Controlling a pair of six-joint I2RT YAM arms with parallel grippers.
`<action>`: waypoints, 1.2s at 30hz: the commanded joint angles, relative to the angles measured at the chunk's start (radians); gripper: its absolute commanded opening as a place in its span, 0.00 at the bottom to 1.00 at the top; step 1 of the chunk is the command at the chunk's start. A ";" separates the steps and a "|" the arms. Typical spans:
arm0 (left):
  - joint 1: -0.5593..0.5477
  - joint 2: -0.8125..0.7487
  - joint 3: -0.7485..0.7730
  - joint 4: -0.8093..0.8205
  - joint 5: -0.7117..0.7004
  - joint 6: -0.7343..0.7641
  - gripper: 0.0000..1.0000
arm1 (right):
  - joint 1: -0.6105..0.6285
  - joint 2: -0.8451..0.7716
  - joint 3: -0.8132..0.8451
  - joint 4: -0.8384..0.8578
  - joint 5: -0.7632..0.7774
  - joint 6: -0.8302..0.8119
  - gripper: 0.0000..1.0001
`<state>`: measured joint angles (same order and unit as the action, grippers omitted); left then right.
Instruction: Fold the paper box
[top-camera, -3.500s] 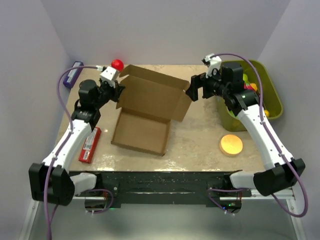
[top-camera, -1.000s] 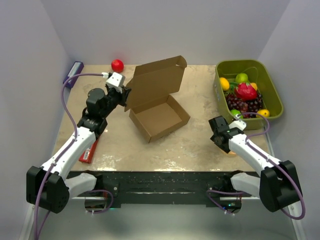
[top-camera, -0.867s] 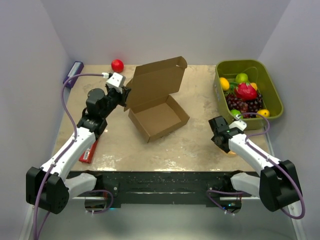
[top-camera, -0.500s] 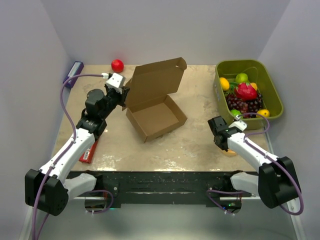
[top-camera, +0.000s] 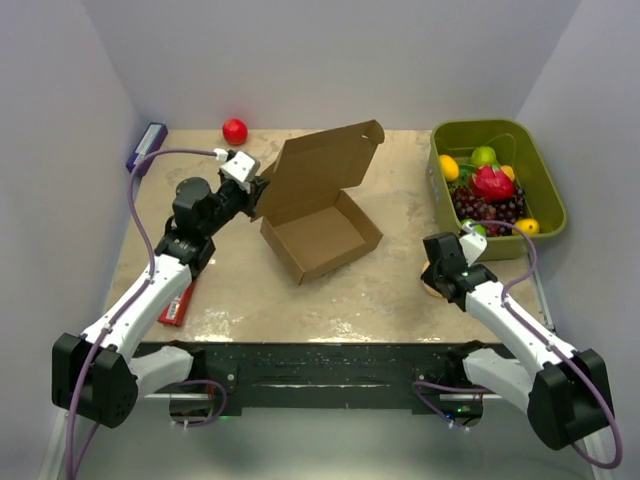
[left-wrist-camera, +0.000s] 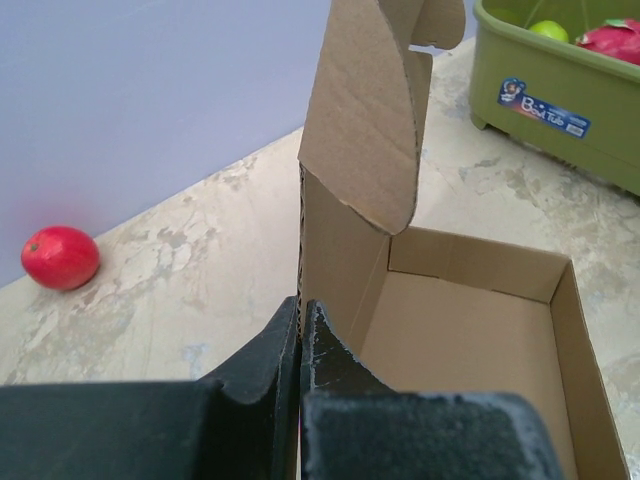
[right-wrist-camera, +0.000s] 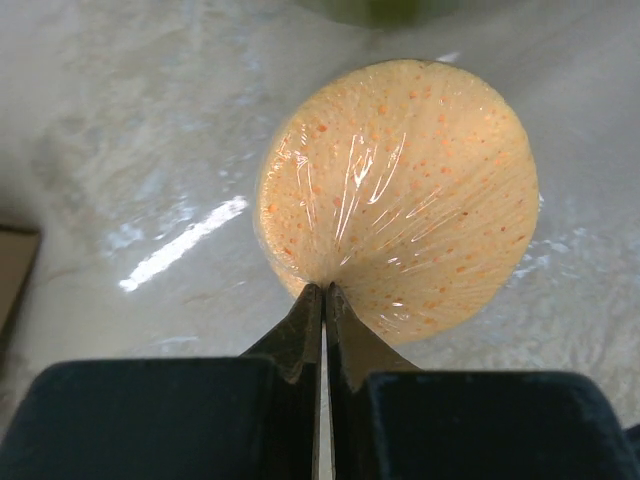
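Note:
The paper box (top-camera: 322, 232) is a brown cardboard tray mid-table with its hinged lid (top-camera: 322, 168) standing up at the back. My left gripper (top-camera: 262, 190) is shut on the left edge of the box's raised lid. In the left wrist view the fingertips (left-wrist-camera: 301, 303) clamp that corrugated edge, with the open tray (left-wrist-camera: 470, 340) to the right. My right gripper (top-camera: 437, 283) is off to the right of the box, shut on the plastic wrap of an orange wrapped disc (right-wrist-camera: 400, 190). The film puckers into the tips (right-wrist-camera: 324, 288). From above, the disc (top-camera: 430, 291) is mostly hidden under the wrist.
A green bin (top-camera: 545, 195) of fruit stands at the right edge and also shows as a green wall (left-wrist-camera: 560, 90). A red ball (top-camera: 235, 130) lies at the back left. A red packet (top-camera: 175, 300) and a purple item (top-camera: 147, 145) sit along the left side.
My right gripper has closed on the disc's wrap and its arm has come down a long way. The left gripper has nudged the box slightly right and tilted the lid.

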<state>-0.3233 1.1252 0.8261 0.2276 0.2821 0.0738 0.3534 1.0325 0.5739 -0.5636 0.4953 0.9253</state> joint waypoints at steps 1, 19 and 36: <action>-0.005 0.010 0.001 0.023 0.089 0.064 0.00 | 0.007 -0.052 -0.017 0.143 -0.164 -0.135 0.00; 0.116 0.103 0.067 -0.120 0.253 0.159 0.00 | 0.099 -0.153 0.174 0.191 -0.583 -0.410 0.00; 0.141 0.137 0.132 -0.186 0.276 0.116 0.00 | 0.144 0.043 0.411 0.184 -0.603 -0.591 0.00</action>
<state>-0.1890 1.2404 0.9073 0.0944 0.5968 0.1947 0.4927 1.0096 0.9360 -0.3305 -0.1036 0.4267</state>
